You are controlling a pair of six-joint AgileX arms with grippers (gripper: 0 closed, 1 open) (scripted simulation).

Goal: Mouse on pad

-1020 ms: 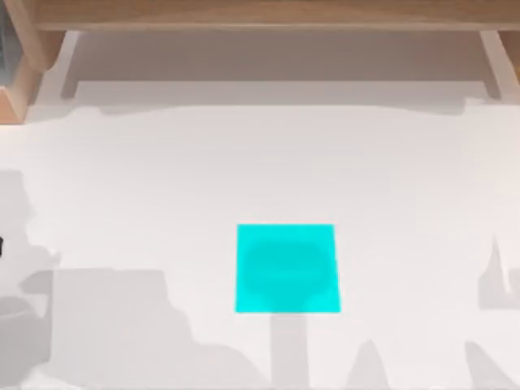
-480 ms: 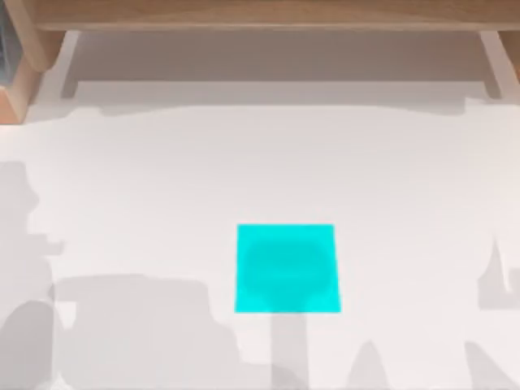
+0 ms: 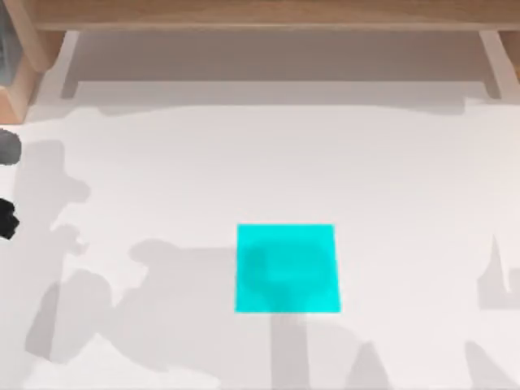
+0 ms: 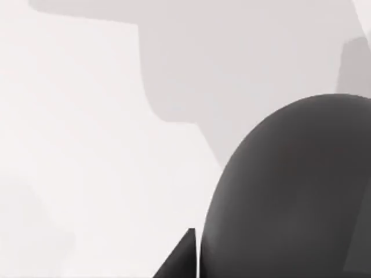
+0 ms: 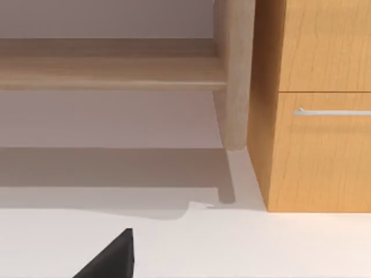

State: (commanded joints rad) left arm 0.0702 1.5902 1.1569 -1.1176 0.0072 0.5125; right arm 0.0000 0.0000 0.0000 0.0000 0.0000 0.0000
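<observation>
The pad (image 3: 286,268) is a flat cyan square lying low in the middle of the white table, with nothing on it. The mouse (image 3: 5,147) shows as a grey rounded shape at the table's far left edge. In the left wrist view the mouse (image 4: 290,197) looms large and dark grey, pressed against a black fingertip (image 4: 181,259). My left gripper (image 3: 6,218) is at the far left edge, shut on the mouse, well left of the pad. Off to the right, one black fingertip (image 5: 113,259) of my parked right gripper appears, with nothing against it.
A wooden shelf rail (image 3: 268,15) runs along the back of the table, with a wooden leg (image 5: 235,75) and a drawer cabinet (image 5: 319,110) at the back right. Arm shadows lie across the table's left and front.
The mouse and a black part of my left gripper have come into view at the left edge. The left arm's shadow has spread rightward toward the pad. The pad has not moved.
</observation>
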